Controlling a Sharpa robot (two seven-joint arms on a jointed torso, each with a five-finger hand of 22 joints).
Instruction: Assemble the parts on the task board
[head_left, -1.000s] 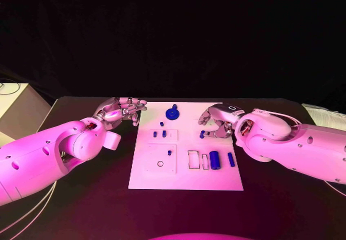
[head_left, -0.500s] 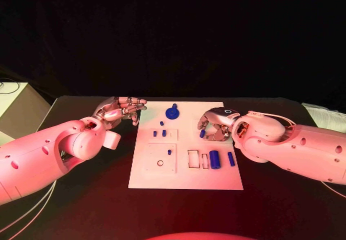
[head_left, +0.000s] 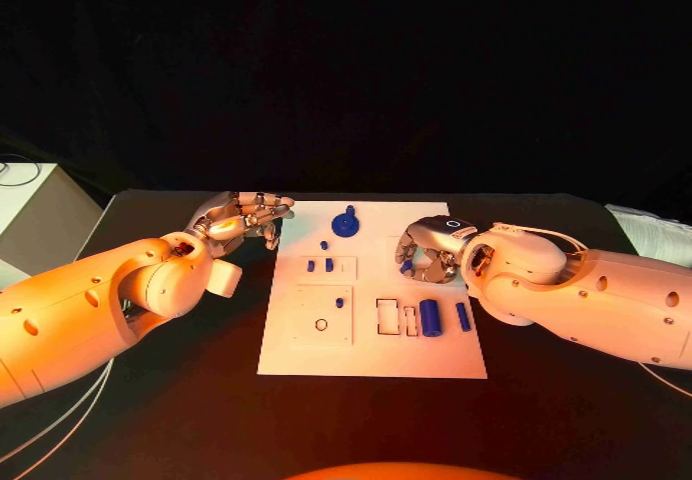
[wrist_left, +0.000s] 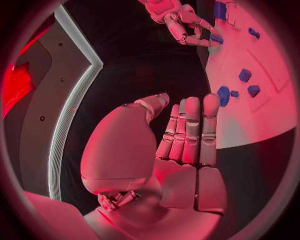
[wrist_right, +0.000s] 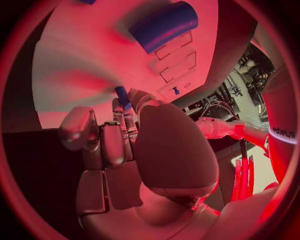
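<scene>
The white task board (head_left: 372, 350) lies mid-table. My right hand (head_left: 430, 250) is at its right edge, fingers curled down around a small blue peg (head_left: 405, 267). In the right wrist view the small blue peg (wrist_right: 123, 97) stands pinched between the thumb and a fingertip (wrist_right: 117, 111). My left hand (head_left: 242, 218) hovers off the board's far left corner and holds nothing; its fingers (wrist_left: 190, 130) lie straight side by side. A round blue part (head_left: 345, 224), two small blue blocks (head_left: 320, 266), a thick blue cylinder (head_left: 430, 319) and a slim blue bar (head_left: 462, 318) lie on the board.
A square plate (head_left: 323, 318) with a short blue pin (head_left: 340, 301) sits on the board's near left, with empty white slots (head_left: 388, 316) beside it. A white cabinet (head_left: 36, 215) stands off the table's left edge. A pale object (head_left: 656, 235) lies at the far right.
My right hand has come down and slightly toward the board's middle, closing its fingers round the small blue peg. The left hand has hardly moved.
</scene>
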